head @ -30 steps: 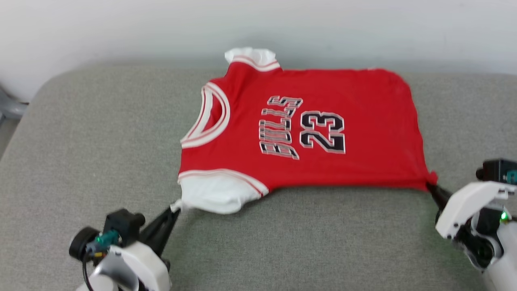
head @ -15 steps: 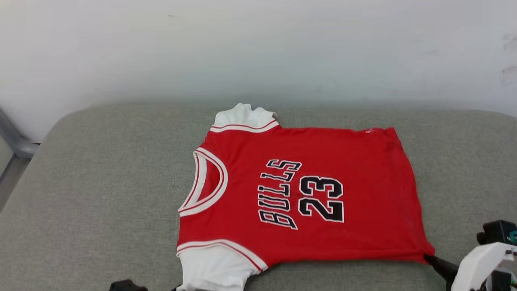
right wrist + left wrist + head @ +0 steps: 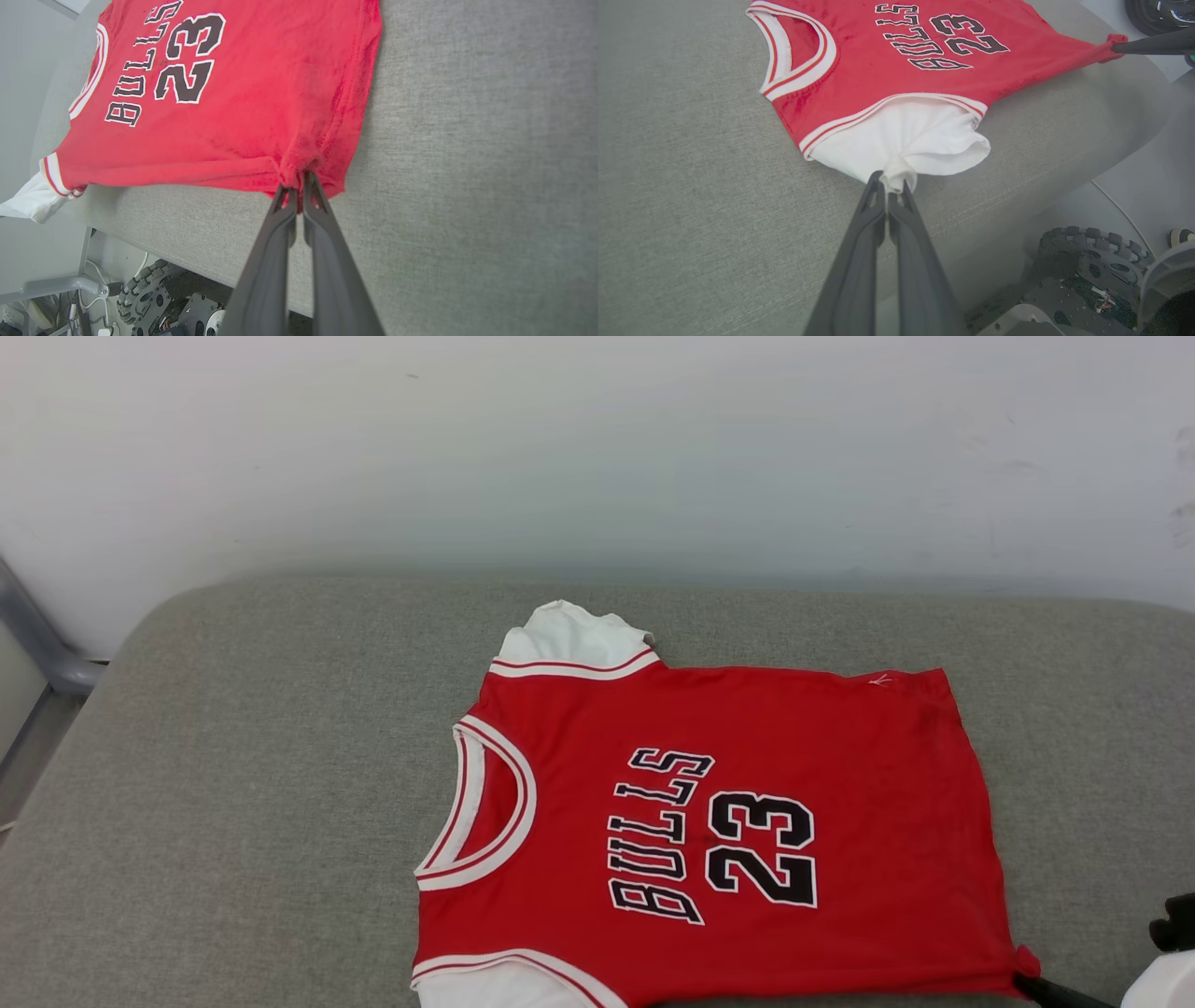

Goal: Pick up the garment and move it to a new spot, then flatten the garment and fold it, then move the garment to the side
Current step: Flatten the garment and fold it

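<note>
1. on the grey cushion (image 3: 233, 756), towards its front edge, the garment (image 3: 747, 821) lies spread flat, lettering up.
2. at the cushion's front edge, the left gripper (image 3: 892, 179) has its jaws clamped on the white sleeve (image 3: 920, 135).
3. along the same edge, the right gripper (image 3: 299, 183) has its jaws clamped on the garment's red hem corner.

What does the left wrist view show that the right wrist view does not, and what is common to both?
Left wrist view: the left hand shut on the white sleeve. Right wrist view: a long stretch of the garment's hem lying on the grey cushion. Both: the right hand shut on the red hem corner, and the BULLS 23 lettering.
</note>
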